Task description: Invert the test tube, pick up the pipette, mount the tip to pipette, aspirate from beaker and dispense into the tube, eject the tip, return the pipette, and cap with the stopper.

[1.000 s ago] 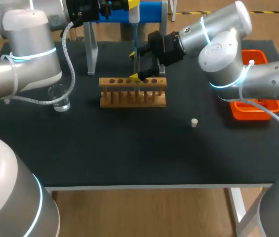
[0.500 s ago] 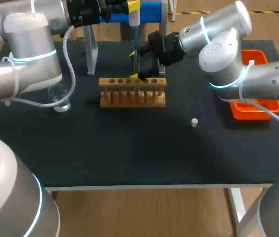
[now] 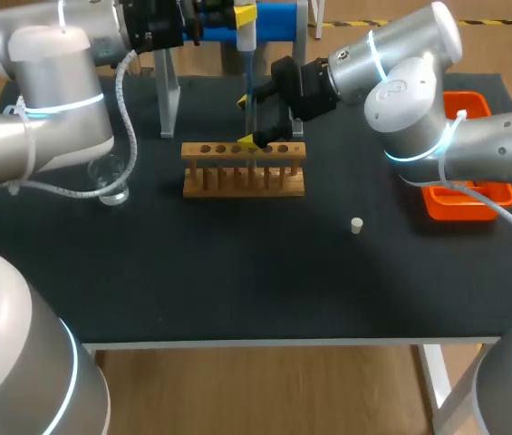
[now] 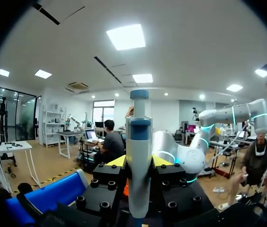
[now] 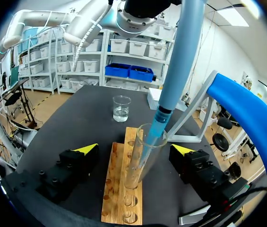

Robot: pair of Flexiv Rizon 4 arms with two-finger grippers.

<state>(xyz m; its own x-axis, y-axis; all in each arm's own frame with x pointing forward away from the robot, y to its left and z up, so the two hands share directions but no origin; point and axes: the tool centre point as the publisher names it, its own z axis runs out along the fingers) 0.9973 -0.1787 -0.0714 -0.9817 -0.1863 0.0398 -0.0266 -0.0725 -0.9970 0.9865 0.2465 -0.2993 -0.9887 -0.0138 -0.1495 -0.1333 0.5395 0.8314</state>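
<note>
Beaker [image 3: 109, 177] left of rack [image 3: 243, 172], stopper [image 3: 356, 225] right before it, tray [image 3: 468, 195] farther right.

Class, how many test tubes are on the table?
1. The test tube stands in the wooden rack, the pipette tip inside it; the right arm could hide others.

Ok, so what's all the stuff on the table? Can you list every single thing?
table: one, black, under everything
rack: one, wooden, middle of the table
test tube: one, clear, upright in the rack
pipette: one, pale blue, its tip down inside the test tube
beaker: one, clear glass, beside the rack on the left arm's side
stopper: one, cream, lying alone in front of the rack, towards the right arm
tray: one, orange, under the right arm
stand: one, blue with grey legs, behind the rack
left hand: black, yellow tips, shut on the pipette
right hand: black, yellow tips, open either side of the test tube
</note>
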